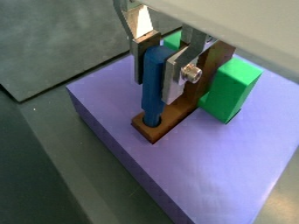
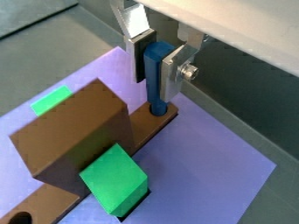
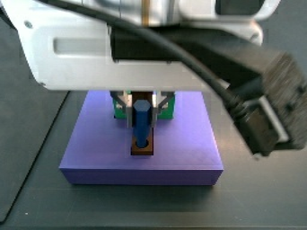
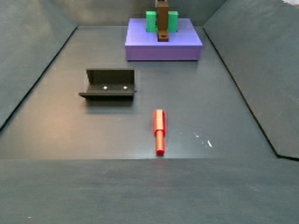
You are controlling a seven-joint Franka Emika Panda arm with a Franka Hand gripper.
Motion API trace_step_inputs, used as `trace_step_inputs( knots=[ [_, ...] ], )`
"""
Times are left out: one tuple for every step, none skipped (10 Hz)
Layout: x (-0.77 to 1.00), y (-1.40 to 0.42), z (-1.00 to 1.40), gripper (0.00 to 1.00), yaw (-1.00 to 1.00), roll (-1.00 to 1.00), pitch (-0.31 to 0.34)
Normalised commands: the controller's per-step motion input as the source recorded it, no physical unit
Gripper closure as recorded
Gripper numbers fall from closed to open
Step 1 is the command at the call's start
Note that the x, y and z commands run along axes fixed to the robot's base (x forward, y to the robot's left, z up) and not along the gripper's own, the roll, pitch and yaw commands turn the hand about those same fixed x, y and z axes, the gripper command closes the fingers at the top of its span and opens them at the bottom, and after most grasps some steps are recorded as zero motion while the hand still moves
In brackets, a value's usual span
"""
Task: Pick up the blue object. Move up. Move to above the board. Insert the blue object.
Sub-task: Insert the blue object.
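Grey floor, lavender slab (image 1: pixel 198 166) at the far end. Brown board (image 2: pixel 70 166) lies on the slab with green blocks (image 1: pixel 228 87) beside it. Gripper (image 1: pixel 160 63) sits over the board end, jaws pinching the blue peg (image 1: pixel 153 83), which stands upright with its tip in the board's hole. Red peg (image 4: pixel 160 131) lies on the floor, fixture (image 4: pixel 108 85) well apart.

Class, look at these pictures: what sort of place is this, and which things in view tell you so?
Probably a robot test bench. A grey walled floor holds a rig fixture, a loose red peg and a lavender slab. Over the slab, the hand grips the blue object, standing in the board.
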Motion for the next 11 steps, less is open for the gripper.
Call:
trace_step_inputs(
  knots=[
    [0.0, 0.0, -0.32, 1.0, 0.0, 0.02, -0.036],
    [0.03, 0.0, -0.3, 1.0, 0.0, 0.03, -0.021],
    [0.03, 0.0, -0.34, 1.0, 0.0, 0.06, -0.026],
    [0.17, 0.0, -0.24, 1.0, 0.0, 0.06, 0.0],
    [0.3, 0.0, -0.2, 1.0, 0.0, 0.12, 0.003],
    [0.18, 0.0, -0.32, 1.0, -0.05, 0.34, 0.026],
    [0.13, 0.0, -0.31, 1.0, 0.0, 0.31, 0.017],
    [0.03, -0.06, -0.29, 1.0, -0.01, 0.19, 0.0],
    [0.0, -0.05, -0.3, 1.0, -0.02, 0.14, 0.0],
    [0.0, -0.04, 0.0, 1.0, 0.0, 0.11, 0.0],
    [0.0, 0.0, 0.0, 1.0, 0.0, 0.0, 0.0]
  ],
)
